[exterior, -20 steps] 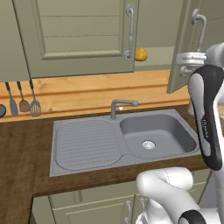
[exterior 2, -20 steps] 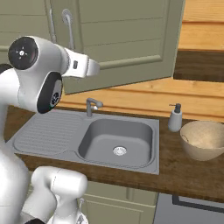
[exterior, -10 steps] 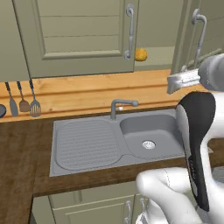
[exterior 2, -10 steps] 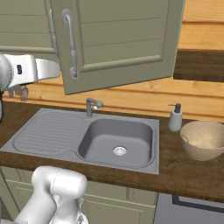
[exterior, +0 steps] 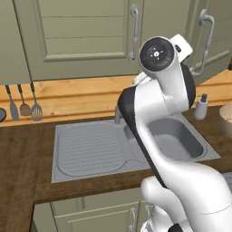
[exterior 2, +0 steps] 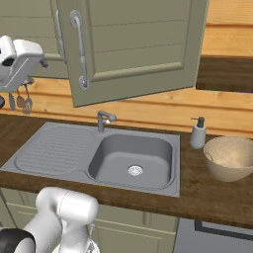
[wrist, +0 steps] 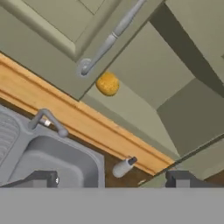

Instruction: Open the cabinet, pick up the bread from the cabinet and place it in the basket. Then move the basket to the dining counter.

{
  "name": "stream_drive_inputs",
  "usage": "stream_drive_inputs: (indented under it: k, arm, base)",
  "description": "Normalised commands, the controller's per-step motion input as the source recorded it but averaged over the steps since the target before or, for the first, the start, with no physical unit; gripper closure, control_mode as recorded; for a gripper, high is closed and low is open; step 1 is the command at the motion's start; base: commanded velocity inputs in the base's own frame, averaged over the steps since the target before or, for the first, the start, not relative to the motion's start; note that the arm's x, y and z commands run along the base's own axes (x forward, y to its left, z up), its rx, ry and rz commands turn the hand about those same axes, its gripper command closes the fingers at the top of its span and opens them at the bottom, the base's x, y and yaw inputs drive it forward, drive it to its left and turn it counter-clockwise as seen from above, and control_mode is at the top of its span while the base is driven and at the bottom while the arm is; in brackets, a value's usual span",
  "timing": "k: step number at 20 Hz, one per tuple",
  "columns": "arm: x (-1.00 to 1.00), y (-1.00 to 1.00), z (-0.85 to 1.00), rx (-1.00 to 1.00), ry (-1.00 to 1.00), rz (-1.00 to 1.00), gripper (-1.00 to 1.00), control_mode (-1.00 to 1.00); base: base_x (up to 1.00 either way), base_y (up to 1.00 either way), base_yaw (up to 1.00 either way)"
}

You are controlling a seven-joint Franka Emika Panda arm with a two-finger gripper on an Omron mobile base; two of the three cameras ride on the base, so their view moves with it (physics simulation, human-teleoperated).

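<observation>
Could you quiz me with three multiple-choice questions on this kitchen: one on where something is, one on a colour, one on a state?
1. Where is the bread?
A. In the sink
B. On the shelf of the open cabinet
C. In the basket

2. What colour is the sink?
A. Grey
B. White
C. Orange

3. What is the basket holding?
A. The bread
B. A soap dispenser
C. Nothing

Answers: 1 B, the hand view shows it on the cabinet shelf beside the door edge. 2 A, basin and drainer are grey. 3 C, its inside looks bare.
</observation>
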Motion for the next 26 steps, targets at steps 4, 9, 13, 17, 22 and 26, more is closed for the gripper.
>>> stream_drive_inputs:
  k: [4,9,13,17,22,26]
  arm:
    - [1.00,-0.19,-0.08,-0.26,0.33,0.00,-1.00,-1.00]
    - [0.96,-0.43,-0.24,-0.18,0.21,0.00,-1.00,-1.00]
    - [0.25,-0.76,-0.17,-0.04,0.04,-0.01,-1.00,-1.00]
    - [-0.30,-1.00,-0.01,0.02,-0.19,0.00,-1.00,-1.00]
    - [-0.76,-1.00,0.01,0.10,-0.38,0.00,-1.00,-1.00]
    - [-0.47,-1.00,0.01,0.18,-0.29,-0.01,-1.00,-1.00]
  base:
    - [0.00,0.00,0.00]
    - [0.00,0.00,0.00]
    - [0.00,0.00,0.00]
    - [0.00,0.00,0.00]
    - [0.00,0.00,0.00]
    - [0.00,0.00,0.00]
